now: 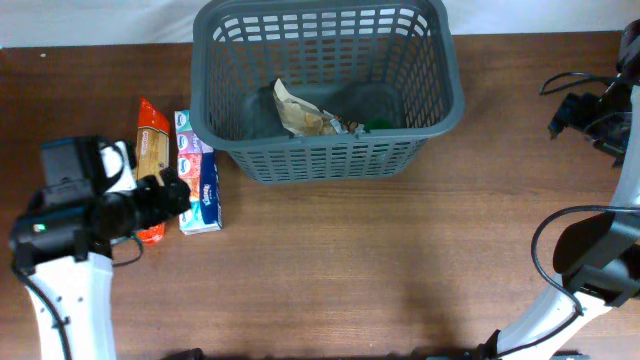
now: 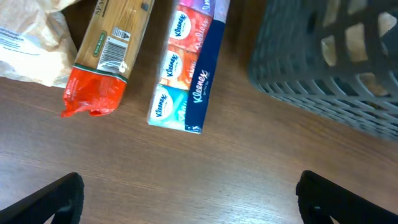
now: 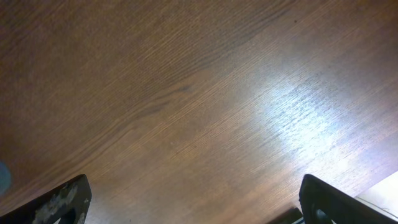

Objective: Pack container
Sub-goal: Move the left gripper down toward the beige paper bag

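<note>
The dark grey lattice container [image 1: 330, 158] stands at the back middle of the table and holds a crumpled brown-and-white bag [image 1: 303, 112] and something green [image 1: 378, 125]. Left of it lie a pasta packet with a red end [image 1: 150, 140] and a Kleenex tissue pack [image 1: 200, 185]. My left gripper [image 1: 170, 195] hovers over their near ends. In the left wrist view it is open and empty [image 2: 193, 202], with the pasta [image 2: 106, 56], the Kleenex [image 2: 186, 74] and the container's corner [image 2: 336, 62] ahead. My right gripper [image 1: 585, 112] is at the far right edge, open and empty [image 3: 196, 202] over bare wood.
A crumpled pale plastic bag [image 2: 28, 43] lies left of the pasta packet. Cables loop by the right arm [image 1: 560, 240]. The table's far edge runs just behind the container.
</note>
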Controlling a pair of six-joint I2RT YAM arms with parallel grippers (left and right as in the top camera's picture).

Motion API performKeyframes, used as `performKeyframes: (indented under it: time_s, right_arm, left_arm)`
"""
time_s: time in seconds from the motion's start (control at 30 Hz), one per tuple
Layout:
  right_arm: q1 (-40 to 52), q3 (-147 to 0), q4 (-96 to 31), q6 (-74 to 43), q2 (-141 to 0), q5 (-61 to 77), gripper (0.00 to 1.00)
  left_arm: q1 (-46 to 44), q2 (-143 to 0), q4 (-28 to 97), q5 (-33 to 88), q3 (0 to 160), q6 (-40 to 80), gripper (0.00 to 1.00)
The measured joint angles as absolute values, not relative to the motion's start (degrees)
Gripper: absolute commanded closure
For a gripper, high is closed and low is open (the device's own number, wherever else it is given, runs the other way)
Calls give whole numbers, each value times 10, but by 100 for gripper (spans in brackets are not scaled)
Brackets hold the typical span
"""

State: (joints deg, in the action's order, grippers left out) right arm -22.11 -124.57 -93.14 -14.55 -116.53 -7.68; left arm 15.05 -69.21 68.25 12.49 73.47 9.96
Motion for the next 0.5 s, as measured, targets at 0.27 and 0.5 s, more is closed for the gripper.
performKeyframes:
  time_s: [0.27,0.5]
  right_arm:
    - [-221,-1246,-929,-145,-1165,-77,1]
    - [-221,-1246,-929,-145,-1165,-77,1]
  left_arm:
    - [173,-799,676,190,735,21,2]
    - [173,-889,629,194,735,-7,0]
